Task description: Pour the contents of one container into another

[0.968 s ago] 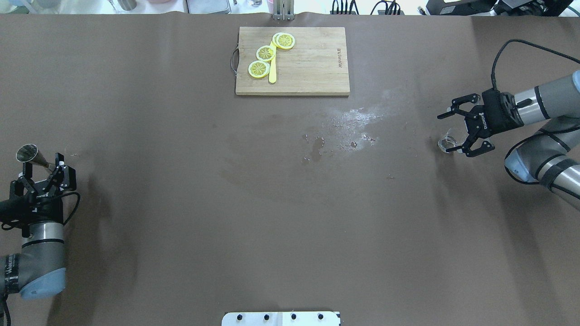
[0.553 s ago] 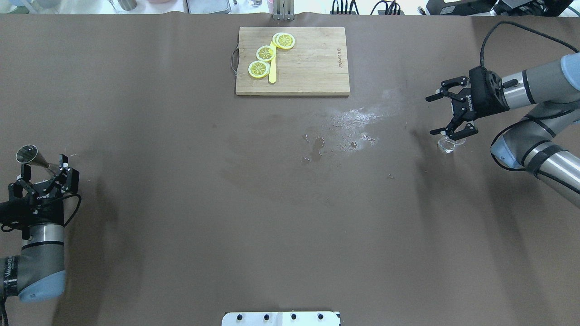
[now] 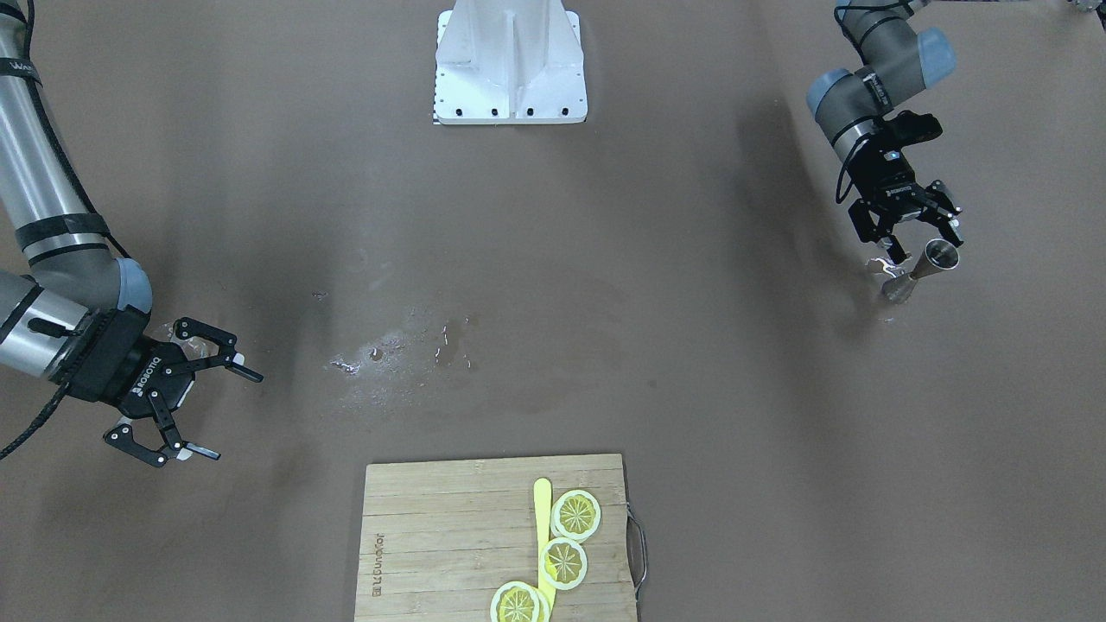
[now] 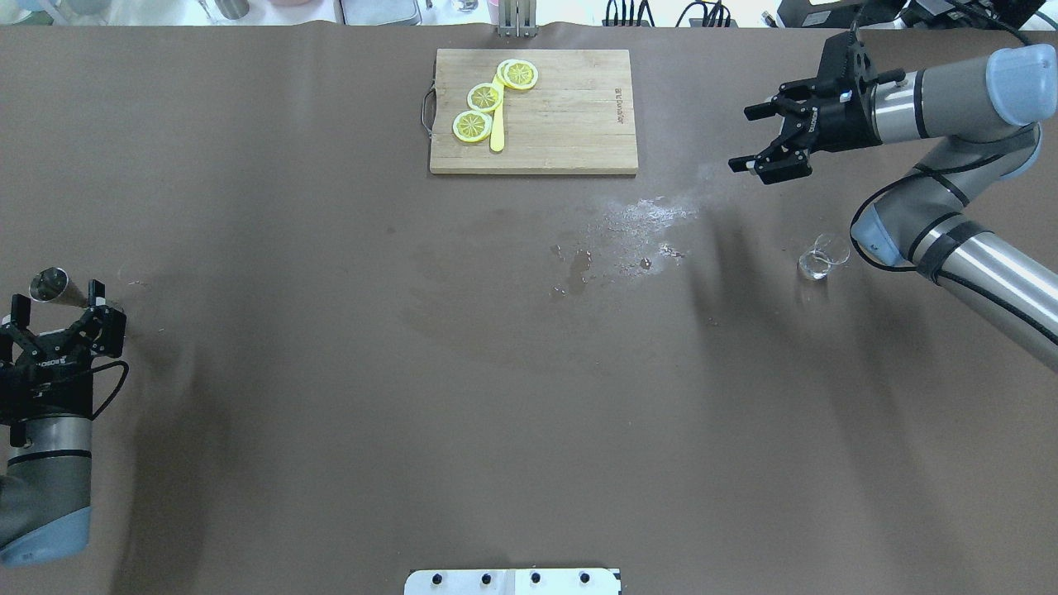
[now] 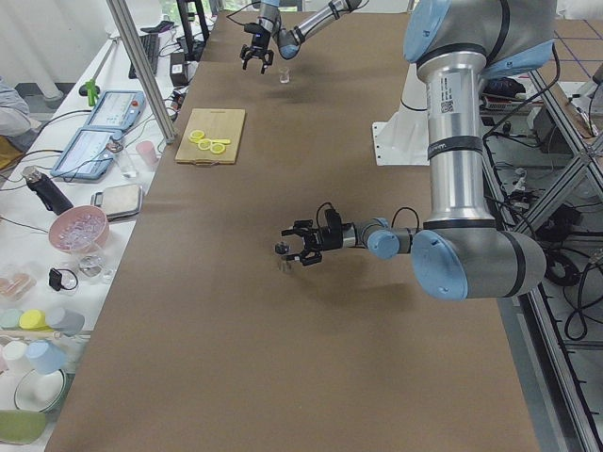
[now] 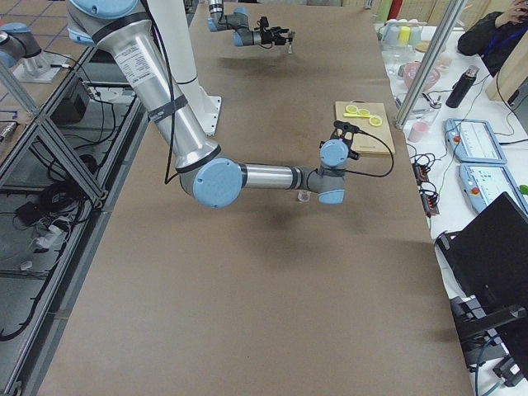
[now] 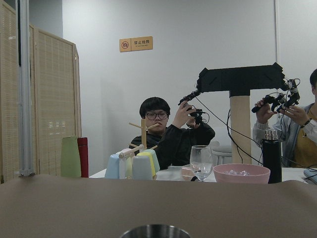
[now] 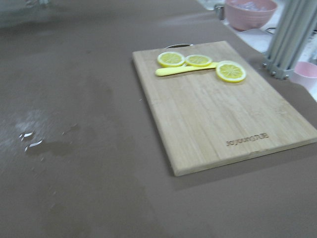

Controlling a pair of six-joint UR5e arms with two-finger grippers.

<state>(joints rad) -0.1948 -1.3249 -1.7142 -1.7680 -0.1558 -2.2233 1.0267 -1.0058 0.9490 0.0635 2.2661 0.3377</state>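
A small steel jigger [image 4: 50,284] stands on the brown table at the far left, and its rim [image 7: 155,231] shows at the bottom of the left wrist view. My left gripper [image 4: 56,301] is open just behind it, with the fingers apart from the jigger [image 3: 919,269]. A small clear glass [image 4: 822,260] stands alone on the right side. My right gripper [image 4: 741,139] hangs open and empty, raised well beyond the glass, toward the cutting board. In the front-facing view the right gripper [image 3: 233,415] is at the left.
A wooden cutting board [image 4: 570,124] with lemon slices [image 4: 484,97] and a yellow knife lies at the far middle. A wet, whitish spill [image 4: 645,219] marks the table centre. The robot base plate [image 4: 512,582] sits at the near edge. People and tableware are beyond the far edge.
My right gripper rose off the glass and swung away toward the cutting board, staying open. My left gripper drew back from the jigger, which stays standing.
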